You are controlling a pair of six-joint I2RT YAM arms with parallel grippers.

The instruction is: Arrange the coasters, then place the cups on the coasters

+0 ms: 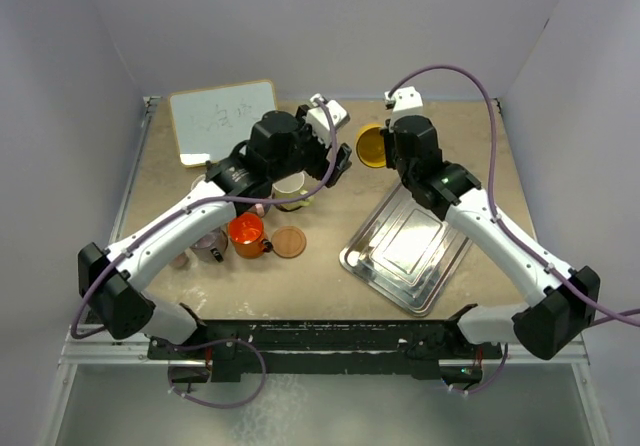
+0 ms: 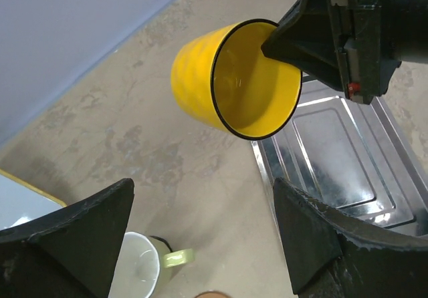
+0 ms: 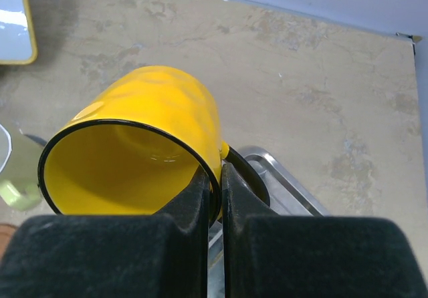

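Holds the yellow cup [image 3: 154,111] by its rim in the tightly pinched right gripper [image 3: 215,178], tilted in air beyond the far edge of the tray [image 1: 405,246]. Faces it with the left gripper [image 2: 204,234] wide and empty, probably for taking it over.

Your L arm [image 1: 190,216] reaches fwd from its base at the near-left edge, elbow bent, wrist swung in toward centre. The L gripper [image 2: 202,186] has both fingers spread wide w/ nothing between them. Your R arm [image 1: 490,226] reaches fwd from near-right, and the R gripper [image 3: 215,178] is pinched tight on the rim of the yellow cup [image 3: 154,104], holding it tipped, mouth toward the L gripper.
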